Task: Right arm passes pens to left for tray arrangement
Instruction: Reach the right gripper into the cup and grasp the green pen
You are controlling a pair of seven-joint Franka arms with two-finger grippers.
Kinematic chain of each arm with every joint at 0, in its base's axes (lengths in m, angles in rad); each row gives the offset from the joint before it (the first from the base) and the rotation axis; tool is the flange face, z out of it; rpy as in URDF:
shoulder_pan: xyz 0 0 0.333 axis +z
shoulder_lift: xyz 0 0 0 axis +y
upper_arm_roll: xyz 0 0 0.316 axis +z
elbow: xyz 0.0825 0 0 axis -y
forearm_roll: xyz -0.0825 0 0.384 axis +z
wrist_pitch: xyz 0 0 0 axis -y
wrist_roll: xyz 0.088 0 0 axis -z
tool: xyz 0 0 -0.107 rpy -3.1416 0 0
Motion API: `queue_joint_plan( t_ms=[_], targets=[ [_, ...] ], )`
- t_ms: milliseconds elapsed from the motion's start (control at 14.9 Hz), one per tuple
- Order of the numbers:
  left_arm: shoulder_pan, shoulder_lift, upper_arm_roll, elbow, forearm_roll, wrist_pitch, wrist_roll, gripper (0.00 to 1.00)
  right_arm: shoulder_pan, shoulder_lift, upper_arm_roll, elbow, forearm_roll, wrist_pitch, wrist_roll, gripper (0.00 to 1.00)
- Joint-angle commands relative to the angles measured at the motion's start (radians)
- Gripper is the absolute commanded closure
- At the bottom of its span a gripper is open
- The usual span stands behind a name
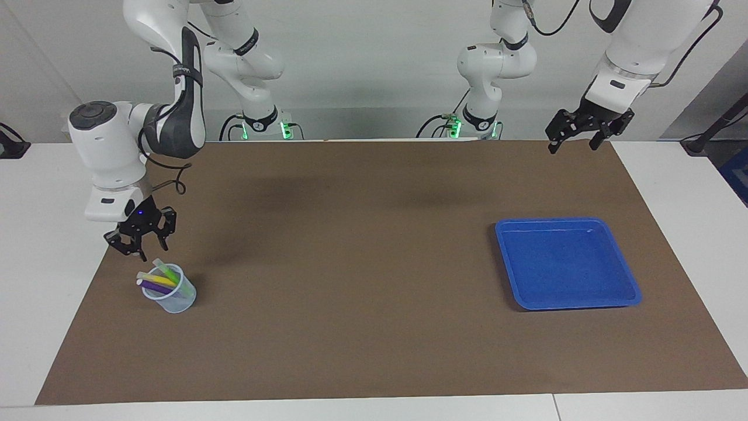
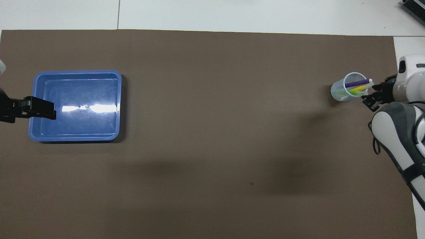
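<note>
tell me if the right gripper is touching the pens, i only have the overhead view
observer: No. From the facing view the right gripper hangs in the air just above the pens, with a small gap to their pale ends.
operator: cup looks tipped over from here
observer: The cup stands upright on the mat; only the pens lean in it.
operator: left gripper looks like it's on the tray
observer: It is not. The left gripper waits high up, open, over the tray, well clear of it.
</note>
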Motion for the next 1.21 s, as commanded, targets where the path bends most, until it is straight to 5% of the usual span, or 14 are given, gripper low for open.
queue_joint_plan(
  t_ms=[0,1140],
  targets=[
    [-0.012,-0.036,0.005,-0.046,-0.023,0.029,-0.057,0.00,-0.009,0.016,0.006,-0.002,-0.005,0.042,0.022,0.55],
    [-0.033,-0.077,-0.012,-0.138,-0.126,0.081,-0.483,0.00,-0.010,0.050,0.006,-0.004,-0.005,0.076,0.055,0.72]
  ],
)
